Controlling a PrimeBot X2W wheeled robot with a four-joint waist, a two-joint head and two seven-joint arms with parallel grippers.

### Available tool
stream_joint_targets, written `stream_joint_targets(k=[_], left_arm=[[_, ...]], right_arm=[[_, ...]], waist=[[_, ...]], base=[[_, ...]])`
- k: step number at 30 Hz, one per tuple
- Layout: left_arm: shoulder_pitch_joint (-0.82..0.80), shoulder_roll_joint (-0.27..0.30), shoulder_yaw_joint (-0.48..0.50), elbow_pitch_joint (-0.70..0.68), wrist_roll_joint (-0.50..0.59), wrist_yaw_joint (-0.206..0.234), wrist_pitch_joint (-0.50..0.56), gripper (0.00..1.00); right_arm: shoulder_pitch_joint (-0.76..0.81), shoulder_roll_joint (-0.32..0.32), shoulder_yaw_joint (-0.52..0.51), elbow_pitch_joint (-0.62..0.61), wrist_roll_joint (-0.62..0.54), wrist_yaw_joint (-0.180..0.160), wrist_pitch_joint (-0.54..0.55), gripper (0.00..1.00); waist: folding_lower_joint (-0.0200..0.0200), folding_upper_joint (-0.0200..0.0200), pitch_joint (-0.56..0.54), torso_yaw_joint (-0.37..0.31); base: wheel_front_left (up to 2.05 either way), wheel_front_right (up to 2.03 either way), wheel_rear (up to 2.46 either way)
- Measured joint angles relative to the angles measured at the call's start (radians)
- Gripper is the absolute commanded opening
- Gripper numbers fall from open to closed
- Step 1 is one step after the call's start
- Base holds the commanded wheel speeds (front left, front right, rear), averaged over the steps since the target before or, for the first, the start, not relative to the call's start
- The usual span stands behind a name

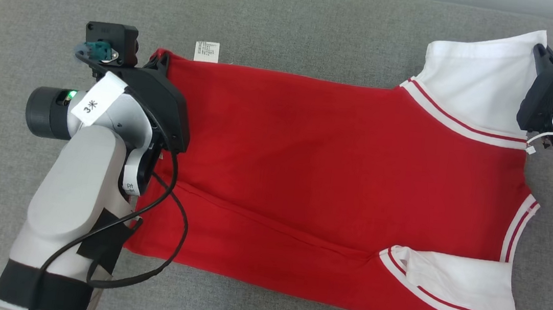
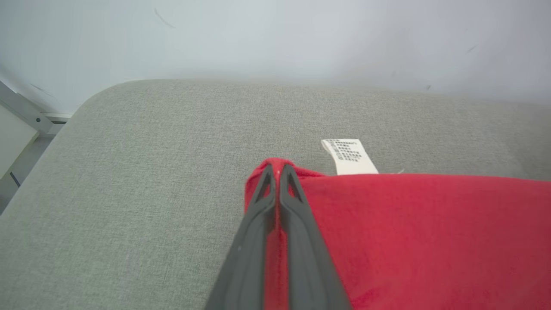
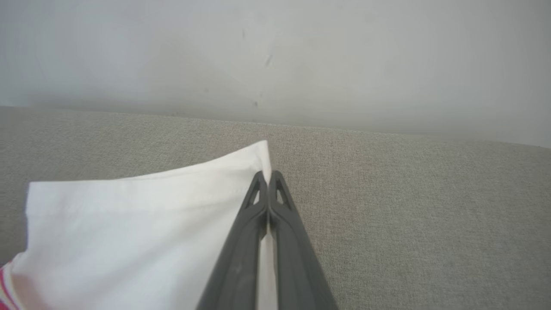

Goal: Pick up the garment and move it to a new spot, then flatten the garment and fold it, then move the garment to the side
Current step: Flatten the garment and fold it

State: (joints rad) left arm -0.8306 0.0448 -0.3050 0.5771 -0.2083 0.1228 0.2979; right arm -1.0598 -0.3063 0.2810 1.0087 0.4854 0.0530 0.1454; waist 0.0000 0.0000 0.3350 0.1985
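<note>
While left hand point(image 2: 277, 170) pinches garment point(image 2: 430, 237) | care label point(image 2: 349, 157) beside | cushion point(image 2: 129, 181) beneath

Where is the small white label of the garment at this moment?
In the head view the label lies on the grey cushion at the far edge of the garment, just right of the left gripper.
</note>
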Motion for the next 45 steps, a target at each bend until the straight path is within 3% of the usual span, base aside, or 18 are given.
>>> stream_joint_targets(k=[7, 14, 25, 36, 45], left_arm=[[0.009, -0.004, -0.004, 0.054, -0.012, -0.031, -0.051, 0.03], [0.099, -0.003, -0.003, 0.072, -0.050, -0.079, -0.119, 0.04], [0.203, 0.026, 0.031, 0.071, -0.081, -0.107, -0.214, 0.15], [0.321, 0.050, 0.053, 0.073, -0.114, -0.119, -0.295, 0.22], [0.387, 0.049, 0.052, 0.067, -0.118, -0.124, -0.343, 0.30]], right_arm=[[0.016, 0.009, 0.021, 0.003, -0.003, 0.033, -0.037, 0.00], [0.158, 0.008, 0.042, -0.036, -0.002, 0.062, -0.109, 0.00], [0.369, 0.010, 0.064, -0.195, 0.012, 0.070, -0.254, 0.00], [0.611, -0.012, 0.058, -0.403, 0.018, 0.069, -0.359, 0.00], [0.775, -0.041, 0.029, -0.533, 0.029, 0.016, -0.365, 0.00]], waist=[[0.0000, 0.0000, -0.004, -0.005], [0.0000, 0.0000, -0.037, -0.005], [-0.0001, -0.0001, -0.116, -0.025], [-0.0002, 0.0000, -0.203, -0.077], [-0.0002, -0.0001, -0.258, -0.124]], base=[[0.00, 0.00, 0.00], [0.00, 0.00, 0.00], [0.00, 0.00, 0.00], [0.00, 0.00, 0.00], [0.00, 0.00, 0.00]])
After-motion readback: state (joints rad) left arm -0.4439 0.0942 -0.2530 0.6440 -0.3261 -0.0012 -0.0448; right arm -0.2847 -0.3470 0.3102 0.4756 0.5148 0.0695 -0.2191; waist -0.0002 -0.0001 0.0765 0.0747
